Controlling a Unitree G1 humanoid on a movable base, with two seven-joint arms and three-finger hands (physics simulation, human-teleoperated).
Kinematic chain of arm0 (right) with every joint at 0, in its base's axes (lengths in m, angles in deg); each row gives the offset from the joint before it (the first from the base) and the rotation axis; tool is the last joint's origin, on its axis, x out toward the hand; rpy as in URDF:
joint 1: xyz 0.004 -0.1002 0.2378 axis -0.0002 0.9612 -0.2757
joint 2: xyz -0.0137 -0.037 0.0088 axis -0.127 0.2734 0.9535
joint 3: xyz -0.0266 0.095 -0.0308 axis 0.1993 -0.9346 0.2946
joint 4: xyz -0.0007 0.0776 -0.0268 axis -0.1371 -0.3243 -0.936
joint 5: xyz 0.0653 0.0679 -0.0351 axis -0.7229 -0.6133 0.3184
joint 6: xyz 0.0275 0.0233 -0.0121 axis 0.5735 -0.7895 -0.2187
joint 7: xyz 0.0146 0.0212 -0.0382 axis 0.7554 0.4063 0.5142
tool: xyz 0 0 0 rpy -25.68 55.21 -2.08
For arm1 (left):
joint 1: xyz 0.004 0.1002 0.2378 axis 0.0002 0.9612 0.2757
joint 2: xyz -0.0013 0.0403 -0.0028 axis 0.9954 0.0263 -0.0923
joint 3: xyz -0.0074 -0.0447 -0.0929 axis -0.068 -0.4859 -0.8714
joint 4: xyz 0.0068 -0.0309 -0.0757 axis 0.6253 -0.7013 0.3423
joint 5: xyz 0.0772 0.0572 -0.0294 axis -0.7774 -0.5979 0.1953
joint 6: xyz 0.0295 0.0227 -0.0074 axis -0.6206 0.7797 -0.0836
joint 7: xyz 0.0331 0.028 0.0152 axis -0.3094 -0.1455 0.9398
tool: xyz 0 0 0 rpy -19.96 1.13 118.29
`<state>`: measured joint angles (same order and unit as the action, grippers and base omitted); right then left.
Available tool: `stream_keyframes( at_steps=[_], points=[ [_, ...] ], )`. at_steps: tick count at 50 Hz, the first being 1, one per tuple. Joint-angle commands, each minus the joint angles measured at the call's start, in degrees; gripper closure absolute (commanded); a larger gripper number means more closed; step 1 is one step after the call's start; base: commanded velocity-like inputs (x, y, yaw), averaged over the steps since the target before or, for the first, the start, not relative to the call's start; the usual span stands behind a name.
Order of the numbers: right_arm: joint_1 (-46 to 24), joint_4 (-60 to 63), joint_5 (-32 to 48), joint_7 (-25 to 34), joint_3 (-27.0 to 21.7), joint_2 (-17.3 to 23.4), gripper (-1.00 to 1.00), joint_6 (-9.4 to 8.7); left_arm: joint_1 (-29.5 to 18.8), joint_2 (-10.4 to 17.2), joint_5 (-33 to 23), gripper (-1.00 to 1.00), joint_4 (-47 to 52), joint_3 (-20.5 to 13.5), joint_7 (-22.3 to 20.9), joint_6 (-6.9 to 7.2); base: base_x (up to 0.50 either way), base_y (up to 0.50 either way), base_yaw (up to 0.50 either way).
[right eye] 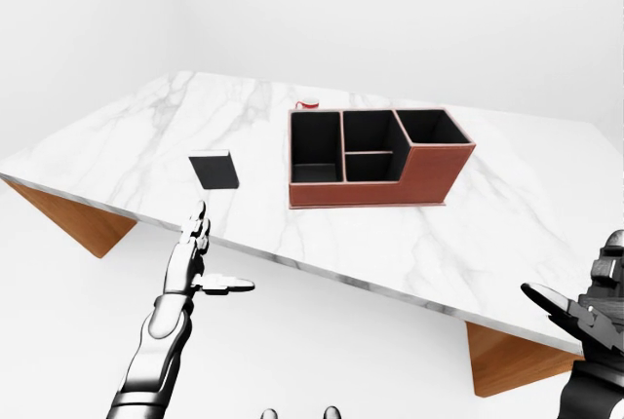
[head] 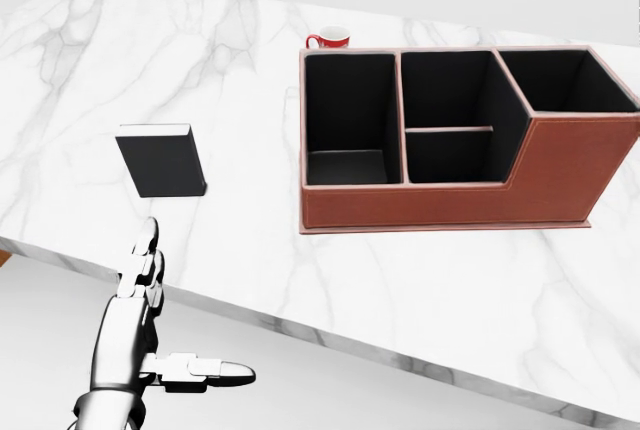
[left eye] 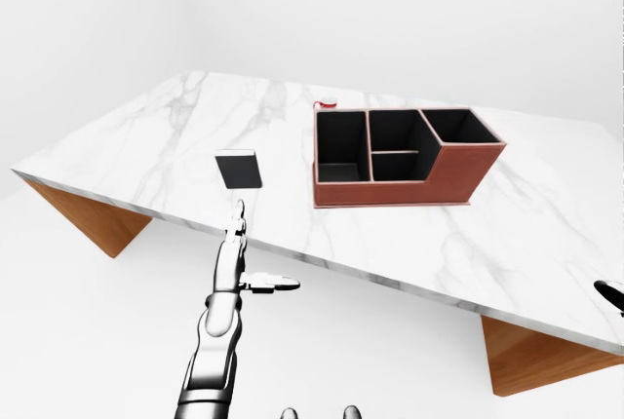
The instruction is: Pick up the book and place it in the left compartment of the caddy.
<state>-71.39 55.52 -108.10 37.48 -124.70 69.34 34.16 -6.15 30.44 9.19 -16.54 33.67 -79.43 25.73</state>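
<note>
A black book [head: 162, 160] stands upright on the marble table [head: 420, 280], left of a brown caddy [head: 450, 200] with black compartments. The caddy's left compartment [head: 347, 115] holds nothing. My left hand [head: 165, 325] hangs open below the table's near edge, under the book, fingers straight and thumb out to the right. My right hand [right eye: 590, 307] shows open at the lower right of the right-eye view, off the table's edge and far from the book.
A red mug [head: 328, 40] stands just above the caddy's left end in the head view. Wooden table supports [left eye: 93, 219] show under both ends of the table. White floor and walls surround it.
</note>
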Motion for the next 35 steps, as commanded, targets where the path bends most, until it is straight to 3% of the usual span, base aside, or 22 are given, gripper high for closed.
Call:
stream_keyframes(
  at_steps=[1, 9, 35],
  points=[
    [-0.07, 0.15, 0.05, -0.02, -0.03, -0.01, -1.00, 0.00, -0.26, 0.10, 0.02, -1.00, -0.54, -0.17, 0.05, 0.00, 0.11, -0.30, 0.00],
    [0.01, 0.54, -0.60, 0.20, -0.34, 0.01, -1.00, 0.00, -0.63, 0.13, 0.13, -1.00, -1.20, -0.26, 0.10, 0.00, 0.08, -0.22, 0.00],
    [-0.27, -0.90, 1.20, 0.67, 0.23, 0.07, -1.00, 0.00, -0.10, -0.01, 0.08, -1.00, -0.16, -0.07, 0.03, 0.00, 0.00, 0.00, 0.00]
  ],
)
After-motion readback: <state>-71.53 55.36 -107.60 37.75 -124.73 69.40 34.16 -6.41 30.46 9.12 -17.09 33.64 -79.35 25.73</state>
